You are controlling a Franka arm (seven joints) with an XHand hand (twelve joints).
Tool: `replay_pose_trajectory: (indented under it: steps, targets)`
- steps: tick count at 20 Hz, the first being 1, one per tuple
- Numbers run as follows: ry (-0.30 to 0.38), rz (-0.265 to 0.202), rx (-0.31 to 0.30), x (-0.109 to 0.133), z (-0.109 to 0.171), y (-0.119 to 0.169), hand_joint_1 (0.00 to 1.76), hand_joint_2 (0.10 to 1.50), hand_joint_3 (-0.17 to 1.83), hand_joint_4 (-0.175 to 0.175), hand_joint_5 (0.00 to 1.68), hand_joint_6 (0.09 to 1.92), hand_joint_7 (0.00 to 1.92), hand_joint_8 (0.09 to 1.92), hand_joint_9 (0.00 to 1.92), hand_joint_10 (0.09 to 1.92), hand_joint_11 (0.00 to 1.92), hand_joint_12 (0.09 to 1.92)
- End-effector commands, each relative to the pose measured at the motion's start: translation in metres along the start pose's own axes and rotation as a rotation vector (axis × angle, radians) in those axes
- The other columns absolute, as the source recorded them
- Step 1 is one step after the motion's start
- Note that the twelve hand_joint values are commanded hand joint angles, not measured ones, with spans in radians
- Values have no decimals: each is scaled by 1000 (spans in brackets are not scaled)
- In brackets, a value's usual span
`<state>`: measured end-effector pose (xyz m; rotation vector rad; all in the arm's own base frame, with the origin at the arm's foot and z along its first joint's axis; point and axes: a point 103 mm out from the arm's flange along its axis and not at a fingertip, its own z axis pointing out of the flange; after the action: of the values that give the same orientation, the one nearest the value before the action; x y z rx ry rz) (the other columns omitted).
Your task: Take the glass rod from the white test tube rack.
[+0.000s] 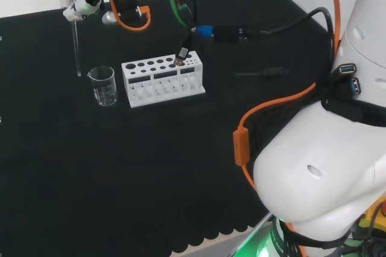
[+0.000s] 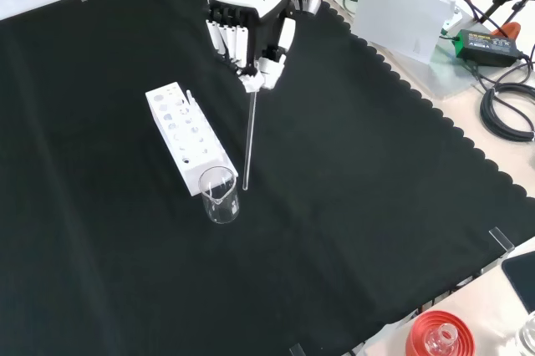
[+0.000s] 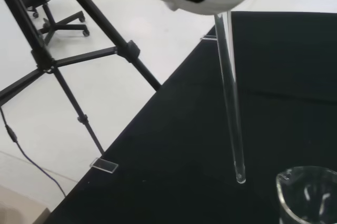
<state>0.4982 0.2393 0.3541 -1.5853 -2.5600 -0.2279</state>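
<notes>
I'm holding the glass rod point(image 2: 250, 134) by its top end, fingers point(image 2: 266, 68) pinching it, rod hanging near vertical and clear of the white test tube rack point(image 2: 185, 134). In the front view my hand point(image 2: 249, 20) is sitting at about 1 o'clock from the rack, rod tip dangling just beside the glass beaker point(image 2: 220, 195), at its 3 o'clock. Beaker is standing on the black-clothed table point(image 2: 351, 205), against the rack's near end.
</notes>
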Motion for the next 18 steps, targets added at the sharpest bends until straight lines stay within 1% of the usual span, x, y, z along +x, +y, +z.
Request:
replay_pose_trajectory:
  steps: [1, 4, 5, 7, 9, 11, 12, 14, 18]
  targets:
    - [7, 58, 47, -60, 24, 12, 1321, 919, 154, -175, 1172, 444, 1383, 583, 1764, 360, 1579, 609]
    - [5, 62, 49, -66, 23, 12, 1321, 921, 151, -175, 1172, 444, 1383, 582, 1764, 360, 1579, 610]
    - [-14, 61, 63, -60, 25, 18, 1321, 921, 150, -175, 1172, 444, 1383, 582, 1764, 360, 1579, 610]
    - [-5, 66, 59, -60, 25, 20, 1321, 922, 148, -175, 1172, 444, 1383, 582, 1764, 360, 1578, 610]
    - [13, 69, 63, -68, 24, 18, 1321, 923, 146, -175, 1172, 443, 1383, 583, 1764, 360, 1578, 610]
    - [15, 76, 60, -77, 23, 16, 1321, 924, 144, -175, 1173, 442, 1382, 583, 1764, 360, 1577, 611]
    - [-4, 79, 68, -72, 26, 21, 1321, 925, 143, -175, 1173, 442, 1382, 583, 1764, 360, 1577, 611]
    - [-3, 85, 67, -72, 26, 22, 1321, 926, 141, -175, 1173, 442, 1382, 583, 1764, 360, 1577, 612]
    - [11, 85, 66, -83, 25, 15, 1321, 928, 137, -175, 1173, 442, 1383, 582, 1764, 360, 1577, 613]
